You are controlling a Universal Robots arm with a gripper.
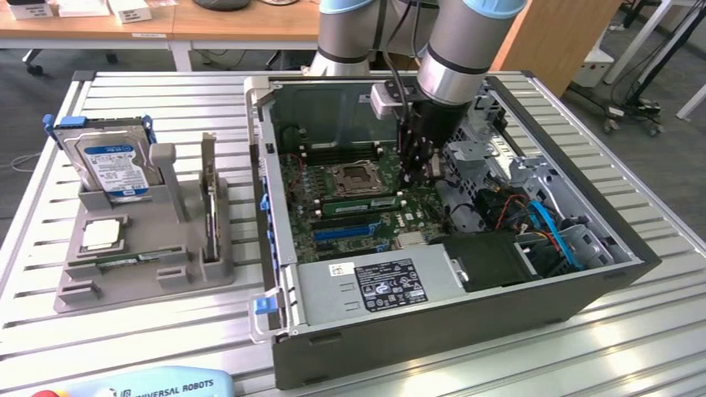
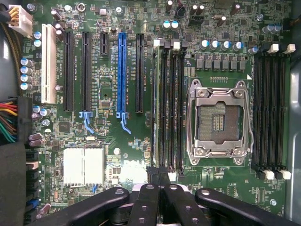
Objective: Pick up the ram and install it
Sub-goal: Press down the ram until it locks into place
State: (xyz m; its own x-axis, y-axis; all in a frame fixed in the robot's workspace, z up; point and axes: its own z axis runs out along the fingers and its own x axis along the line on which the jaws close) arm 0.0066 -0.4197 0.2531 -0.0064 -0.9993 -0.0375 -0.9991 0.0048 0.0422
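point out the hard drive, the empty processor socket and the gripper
hard drive (image 1: 114, 162): exterior view, on its blue label
processor socket (image 2: 217, 122): wrist view, on the bare contact field inside the metal frame
gripper (image 2: 159, 175): wrist view, between the shut fingertips

A robotics lab; an open computer case (image 1: 441, 322) lies on a slatted aluminium table (image 1: 132, 347); wooden desks (image 1: 221, 25) stand behind.

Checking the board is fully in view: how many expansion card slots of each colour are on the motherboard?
Black slots: 4
Blue slots: 1
White slots: 1
Total: 6
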